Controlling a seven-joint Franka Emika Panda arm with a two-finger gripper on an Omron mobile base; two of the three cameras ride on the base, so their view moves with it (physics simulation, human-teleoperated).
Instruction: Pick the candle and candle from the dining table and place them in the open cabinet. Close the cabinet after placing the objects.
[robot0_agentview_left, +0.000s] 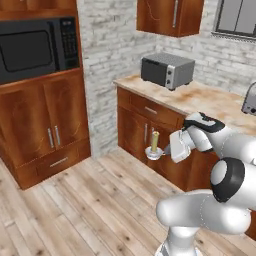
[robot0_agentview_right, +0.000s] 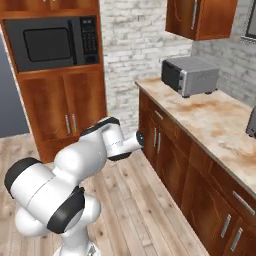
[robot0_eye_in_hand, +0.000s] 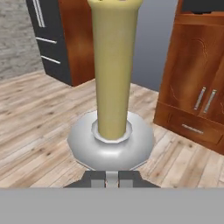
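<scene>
While the arm hung over the wood floor, its gripper (robot0_eye_in_hand: 112, 178) was clamped on the taper candle (robot0_agentview_left: 154, 145), holder and all, upright.

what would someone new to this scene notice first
Probably the white arm carrying a slim olive-yellow candle in its round silver dish holder, held upright in mid-air above the wooden floor, in front of the base cupboards; the gripper is shut on the holder's rim. Close up, the candle towers over the dark fingertips. Next, the silver toaster oven on the mottled beige counter, and the black microwave built into the tall wooden unit at left.
</scene>
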